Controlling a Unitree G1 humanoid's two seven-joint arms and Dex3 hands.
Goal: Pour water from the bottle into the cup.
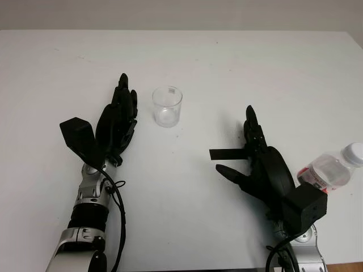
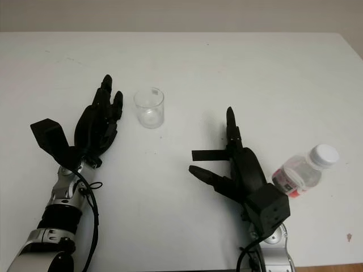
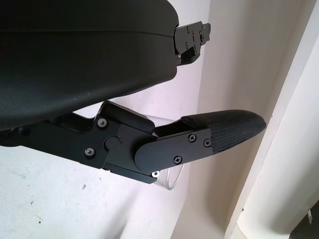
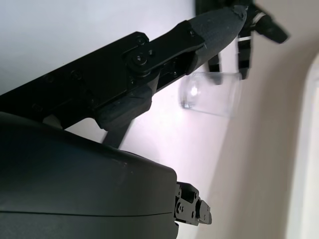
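A clear glass cup (image 1: 167,106) stands upright on the white table (image 1: 227,62), left of centre. A small plastic bottle (image 1: 332,169) with a white cap and a red-and-white label stands upright at the right edge. My left hand (image 1: 119,116) is open just left of the cup, a short gap between them. My right hand (image 1: 255,156) is open in the middle right, with the bottle behind its palm to the right and nothing in it. The cup (image 4: 212,94) appears past my right hand's fingers in the right wrist view.
The table's far edge (image 1: 170,29) meets a pale wall. The near edge runs along the bottom by both forearms. A wooden floor patch (image 2: 346,238) shows at the lower right.
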